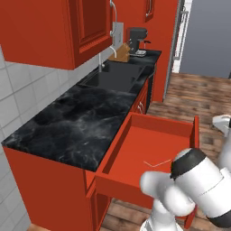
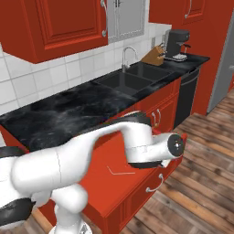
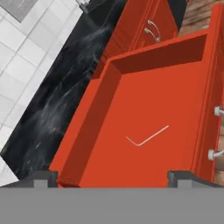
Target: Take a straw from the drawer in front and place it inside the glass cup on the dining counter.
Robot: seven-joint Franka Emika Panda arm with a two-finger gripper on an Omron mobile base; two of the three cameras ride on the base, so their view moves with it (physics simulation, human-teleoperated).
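The red drawer (image 3: 131, 96) stands pulled out from under the black kitchen counter, and its flat inside is bare except for the straw. The straw (image 3: 146, 138) lies flat near the middle of the drawer floor, thin and pale with a short bent end; it is also seen in the left base view (image 1: 158, 163) and the right base view (image 2: 121, 172). My gripper (image 3: 113, 177) hovers above the drawer's near part, open, with its two dark fingertips (image 3: 43, 177) wide apart and nothing between them. The drawer (image 1: 149, 140) lies under my arm. The glass cup and the dining counter are out of view.
A black marble worktop (image 1: 76, 117) runs along the wall with a sink (image 1: 113, 76), a knife block (image 1: 121, 53) and a coffee machine (image 1: 137, 39) at its far end. Red upper cabinets (image 1: 54, 31) hang above. Wooden floor (image 1: 198, 94) lies to the right.
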